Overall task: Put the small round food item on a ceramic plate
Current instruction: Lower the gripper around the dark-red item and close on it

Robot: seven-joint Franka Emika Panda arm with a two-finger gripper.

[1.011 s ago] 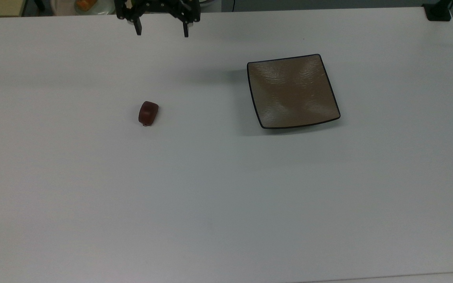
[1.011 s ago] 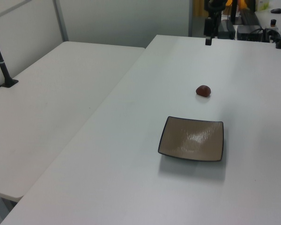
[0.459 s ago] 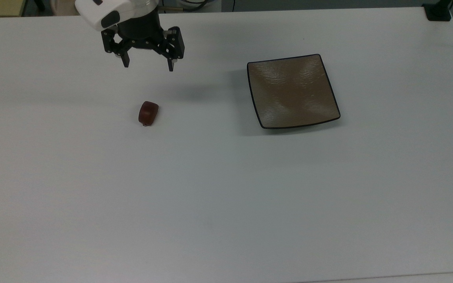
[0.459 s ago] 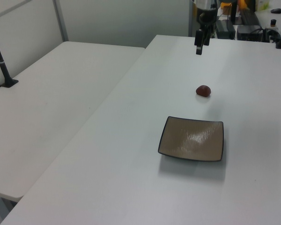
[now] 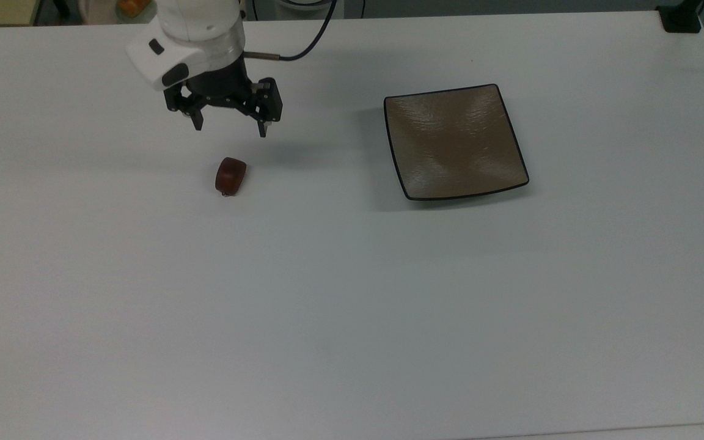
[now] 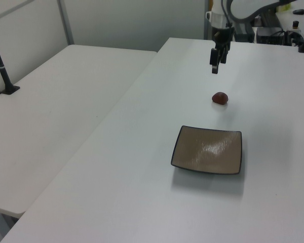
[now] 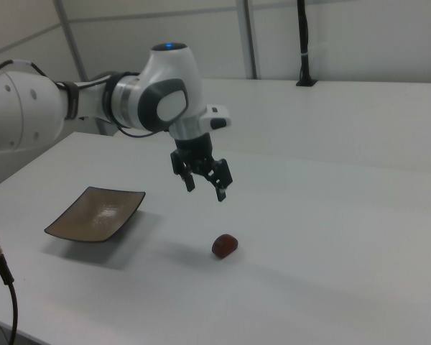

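Observation:
The small round food item is a glossy dark reddish-brown lump lying on the white table. The ceramic plate is square, tan-brown with a thin black rim, and holds nothing; it sits well to the top view's right of the food item. My gripper hangs open in the air above the table, just beyond the food item toward the top view's upper edge, with nothing between its fingers.
A round pale plate with orange food sits past the table's far edge at the top view's upper left. A black post base stands at the top view's upper right corner. A second white table adjoins on the left view's left.
My gripper came in from the table's far edge toward the food item and dropped lower, staying open. The food item and the plate have not moved.

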